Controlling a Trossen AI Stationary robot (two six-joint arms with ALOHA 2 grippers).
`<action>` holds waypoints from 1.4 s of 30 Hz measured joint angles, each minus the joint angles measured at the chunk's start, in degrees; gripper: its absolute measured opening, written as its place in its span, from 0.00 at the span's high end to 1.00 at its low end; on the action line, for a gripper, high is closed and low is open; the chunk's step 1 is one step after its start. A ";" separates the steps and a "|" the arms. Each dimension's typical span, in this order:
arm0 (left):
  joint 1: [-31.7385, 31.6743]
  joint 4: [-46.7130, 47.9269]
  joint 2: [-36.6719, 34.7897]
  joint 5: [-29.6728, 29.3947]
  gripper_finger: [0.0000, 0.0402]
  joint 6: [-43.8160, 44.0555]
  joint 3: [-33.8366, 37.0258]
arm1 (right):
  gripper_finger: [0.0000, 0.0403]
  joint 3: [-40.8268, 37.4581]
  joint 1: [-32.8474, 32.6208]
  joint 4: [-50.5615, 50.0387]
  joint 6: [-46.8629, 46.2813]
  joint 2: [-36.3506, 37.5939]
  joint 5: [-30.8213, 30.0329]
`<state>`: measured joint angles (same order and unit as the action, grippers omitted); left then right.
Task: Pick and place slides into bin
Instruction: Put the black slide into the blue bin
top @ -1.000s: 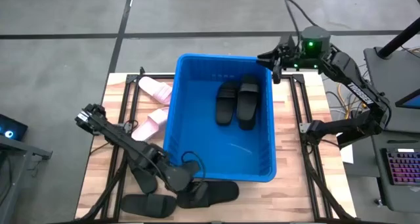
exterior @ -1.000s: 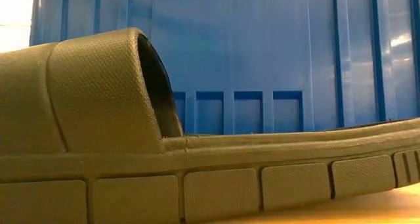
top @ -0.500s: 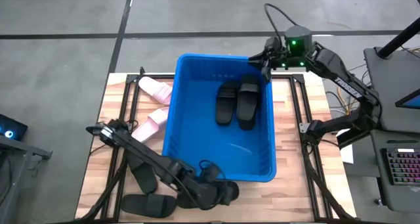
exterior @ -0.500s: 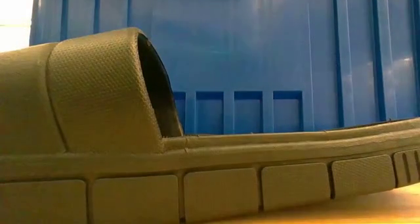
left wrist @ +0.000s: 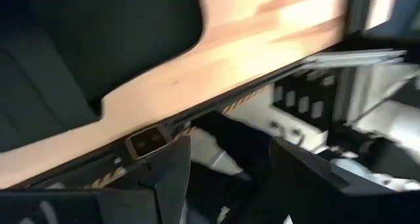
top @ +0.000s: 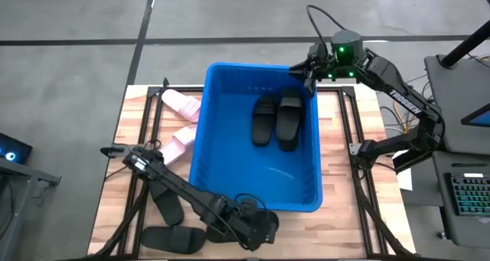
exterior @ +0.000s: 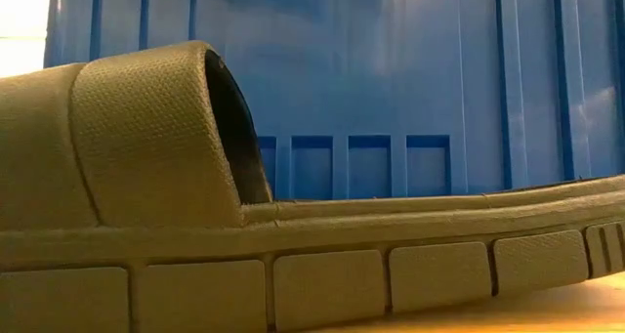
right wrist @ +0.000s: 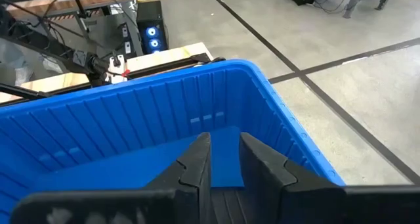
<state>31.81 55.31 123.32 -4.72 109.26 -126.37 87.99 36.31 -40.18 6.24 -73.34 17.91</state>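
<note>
The blue bin (top: 200, 138) stands mid-table with two black slides (top: 277, 119) lying side by side on its floor. Two pink slides (top: 181, 122) lie on the table left of it. Black slides (top: 172, 238) lie along the table's near edge. One of them (left wrist: 98, 46) shows beside my left gripper (top: 264, 232), which hangs open above the near edge in front of the bin with nothing between its fingers (left wrist: 172, 178). My right gripper (top: 305, 72) hovers over the bin's far right corner. Its fingers (right wrist: 197, 159) stand a narrow gap apart, holding nothing.
In the low view a black slide (exterior: 195, 255) lies close before the bin's near wall (exterior: 391, 79). Metal frame rails (top: 145, 161) run along the table's left and right sides. A keyboard (top: 468, 203) sits beyond the right edge.
My left gripper has swung toward the table's right along the near edge, from the bin's near left corner to over the black slide in front of the bin. My right gripper has shifted a little left, toward the bin's far right corner. No slide has moved.
</note>
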 joint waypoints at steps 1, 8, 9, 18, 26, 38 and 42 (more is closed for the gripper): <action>0.06 -0.09 0.79 1.08 0.52 0.44 0.00 | 0.83 -0.01 0.00 0.01 0.00 0.00 0.00; 0.36 2.68 3.05 3.83 0.52 5.60 -0.12 | 0.82 0.00 0.01 0.09 0.00 0.02 0.00; 0.39 3.78 3.05 4.00 0.52 7.33 -0.11 | 0.82 0.00 0.01 0.09 0.02 0.02 0.00; 0.54 7.52 3.05 4.56 0.52 11.86 -0.16 | 0.83 0.00 0.01 0.13 0.00 0.02 0.00; 3.08 5.57 3.11 -21.45 0.52 -3.45 -2.41 | 0.81 0.00 0.01 0.11 1.21 0.02 0.00; 5.52 4.25 2.79 -10.17 0.52 -8.68 -2.91 | 0.82 -0.01 0.01 0.09 1.27 0.04 -0.01; 8.29 8.42 1.89 -9.55 0.52 -1.73 -2.76 | 0.82 0.00 0.01 0.09 1.27 0.04 -0.02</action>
<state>40.11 63.73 125.21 -14.27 107.53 -129.13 87.99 36.32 -40.10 7.51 -73.30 17.89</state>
